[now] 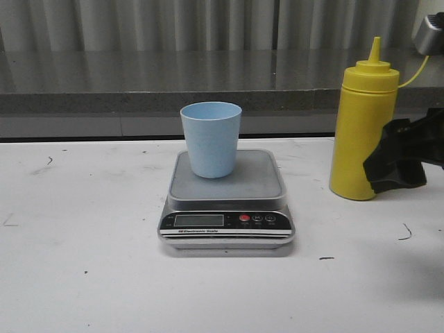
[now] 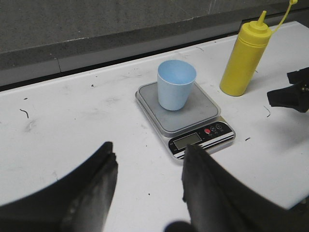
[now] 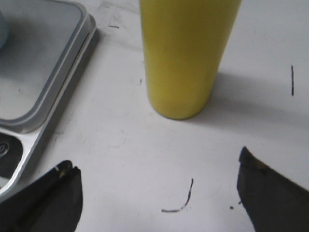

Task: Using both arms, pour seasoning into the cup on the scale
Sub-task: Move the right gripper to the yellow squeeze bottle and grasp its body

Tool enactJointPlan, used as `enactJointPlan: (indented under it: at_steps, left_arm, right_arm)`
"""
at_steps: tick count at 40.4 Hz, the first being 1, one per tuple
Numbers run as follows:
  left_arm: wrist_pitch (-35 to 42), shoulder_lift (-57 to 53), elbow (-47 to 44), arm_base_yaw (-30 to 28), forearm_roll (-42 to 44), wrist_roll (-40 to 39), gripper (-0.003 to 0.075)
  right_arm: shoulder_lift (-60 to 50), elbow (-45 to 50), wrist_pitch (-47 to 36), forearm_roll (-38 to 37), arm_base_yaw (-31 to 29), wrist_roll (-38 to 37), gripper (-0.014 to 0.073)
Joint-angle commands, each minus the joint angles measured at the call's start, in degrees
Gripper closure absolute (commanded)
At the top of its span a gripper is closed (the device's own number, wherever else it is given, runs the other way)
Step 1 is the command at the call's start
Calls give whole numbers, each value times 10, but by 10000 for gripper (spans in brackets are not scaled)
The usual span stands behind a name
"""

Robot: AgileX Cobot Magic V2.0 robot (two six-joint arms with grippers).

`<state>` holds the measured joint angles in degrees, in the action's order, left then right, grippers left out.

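Observation:
The light blue cup [image 1: 211,139] stands upright on the grey platform of the silver scale [image 1: 258,182] in the middle of the table. The yellow seasoning bottle [image 1: 361,125] stands upright on the table to the right of the scale, cap on. My right gripper [image 1: 383,159] is open just in front and right of the bottle's lower body, not touching it. In the right wrist view the bottle [image 3: 188,53] stands beyond the open, empty gripper [image 3: 157,179]. My left gripper [image 2: 149,159] is open and empty, back from the scale [image 2: 193,118] and cup [image 2: 175,86]. It is out of the front view.
A grey ledge [image 1: 139,76] and wall run along the back of the white table [image 1: 83,263]. The bottle's thin strap [image 1: 416,69] arcs up to the right. The left wrist view also shows the bottle [image 2: 244,60] and the right gripper [image 2: 289,93].

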<state>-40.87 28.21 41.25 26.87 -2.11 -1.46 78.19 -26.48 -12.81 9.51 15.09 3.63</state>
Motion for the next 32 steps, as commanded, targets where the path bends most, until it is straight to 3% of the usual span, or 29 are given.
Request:
enactJointPlan:
  at_steps: [1,16,32]
  left_arm:
    - [47,4,15,-1,-2,-5,407]
    - [47,4,15,-1,-2,-5,407]
    - [47,4,15,-1,-2,-5,407]
  right_arm:
    - [22,-13,-120,2,1,1,-71]
    - [163,-15,-396,-1,1,-36,-71]
    - [274,-96,-472,-2,-3,-47,-70]
